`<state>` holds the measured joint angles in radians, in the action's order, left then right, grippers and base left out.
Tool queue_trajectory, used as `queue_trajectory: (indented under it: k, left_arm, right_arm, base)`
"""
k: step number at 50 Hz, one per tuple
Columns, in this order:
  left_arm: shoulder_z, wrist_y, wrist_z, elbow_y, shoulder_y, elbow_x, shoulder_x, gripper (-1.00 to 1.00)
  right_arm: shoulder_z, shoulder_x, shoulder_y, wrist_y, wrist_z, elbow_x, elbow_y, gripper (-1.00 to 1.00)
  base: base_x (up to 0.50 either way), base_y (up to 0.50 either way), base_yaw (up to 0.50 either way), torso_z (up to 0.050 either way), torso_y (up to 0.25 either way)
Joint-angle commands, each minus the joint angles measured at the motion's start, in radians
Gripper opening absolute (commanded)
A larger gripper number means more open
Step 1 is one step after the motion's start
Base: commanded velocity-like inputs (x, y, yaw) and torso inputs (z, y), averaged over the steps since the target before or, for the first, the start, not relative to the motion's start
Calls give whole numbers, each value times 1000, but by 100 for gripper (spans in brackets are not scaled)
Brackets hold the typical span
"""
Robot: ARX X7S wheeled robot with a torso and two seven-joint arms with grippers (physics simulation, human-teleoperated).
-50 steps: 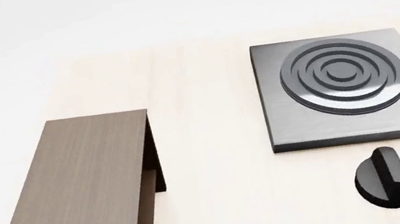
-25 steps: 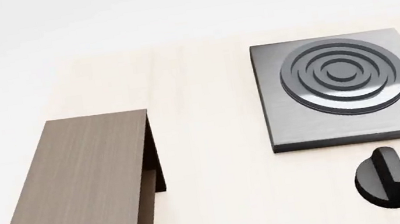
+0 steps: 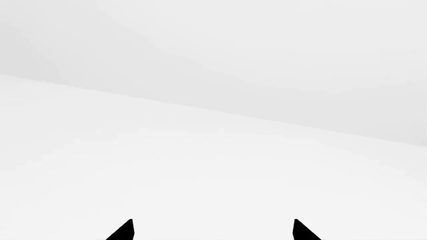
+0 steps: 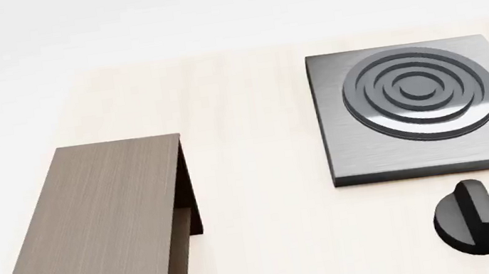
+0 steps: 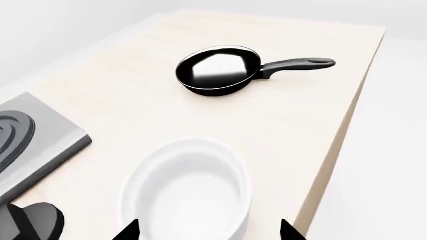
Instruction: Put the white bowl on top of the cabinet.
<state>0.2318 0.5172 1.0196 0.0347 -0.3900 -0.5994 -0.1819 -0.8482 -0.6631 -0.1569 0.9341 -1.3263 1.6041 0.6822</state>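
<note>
Right gripper (image 5: 208,231) jaws apart above white bowl (image 5: 187,192) | left gripper (image 3: 212,230) apart, empty | bowl likely rigid, glossy-slippery: pinch thick rim | cabinet (image 4: 94,230) left.

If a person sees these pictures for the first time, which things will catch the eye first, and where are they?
In the head view, the grey stove plate with dark rings lies at the right of the pale table, a black knob nearer, and the long brown cabinet at the left. In the right wrist view, the white bowl stands upright by the fingertips; the black frying pan lies beyond.
</note>
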Motion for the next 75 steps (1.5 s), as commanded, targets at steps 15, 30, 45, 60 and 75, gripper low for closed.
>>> queue_trajectory:
  k: [15,30,45,60,75]
  left_arm:
    - [-5,3,3,7,2,1,-3,100]
    - [-9,6,8,6,0,1,-5,100]
    - [-11,6,10,9,1,0,-8,100]
    - [-17,4,16,8,1,5,-11,100]
    - [-21,2,25,5,2,11,-15,100]
  right_arm:
    - [132,-28,110,-7,3,-48,-150,100]
    - [87,-35,96,-20,-1,-45,-184,100]
    - [105,-21,104,-39,27,-101,-255,100]
    - [167,-23,168,-46,48,-115,-349,100]
    - [188,-29,206,-65,71,-147,-438,100]
  base:
    - [0,0,0,0,0]
    - [0,0,0,0,0]
    - [0,0,0,0,0]
    - [0,0,0,0,0]
    - [0,0,0,0,0]
